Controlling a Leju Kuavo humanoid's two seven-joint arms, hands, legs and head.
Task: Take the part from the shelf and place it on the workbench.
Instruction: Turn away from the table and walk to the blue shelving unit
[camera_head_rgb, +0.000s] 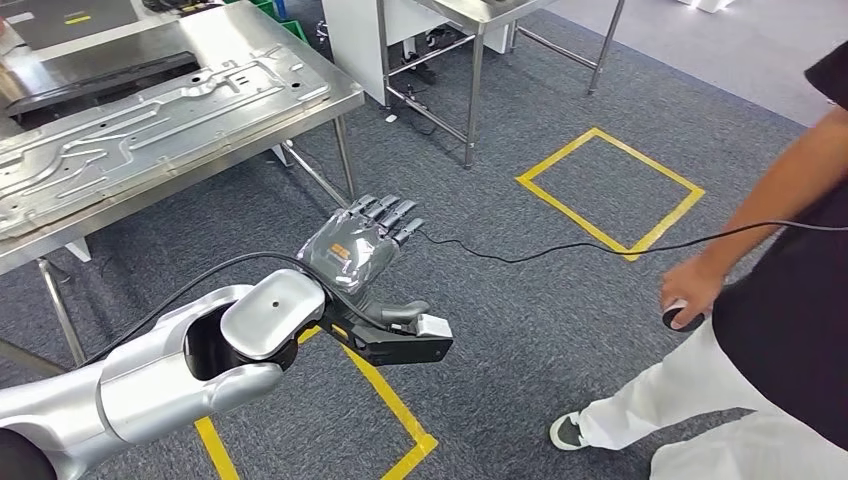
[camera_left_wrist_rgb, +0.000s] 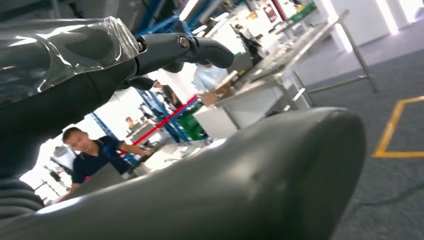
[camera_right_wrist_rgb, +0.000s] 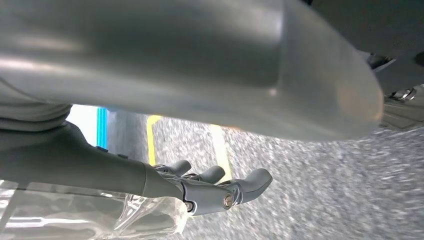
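1. Head view: left hand (camera_head_rgb: 362, 250) raised over carpet, fingers spread, holding nothing. Stamped metal part (camera_head_rgb: 130, 140) already lies on the workbench (camera_head_rgb: 340, 95). I judge retreat is next: draw back clear of the bench edge, the cable (camera_head_rgb: 560, 248) and the person (camera_head_rgb: 780, 330).
2. Left wrist view: fingers (camera_left_wrist_rgb: 195, 47) apart, empty.
3. Right wrist view: right hand (camera_right_wrist_rgb: 210, 192) hangs above the floor, fingers loosely extended, empty.
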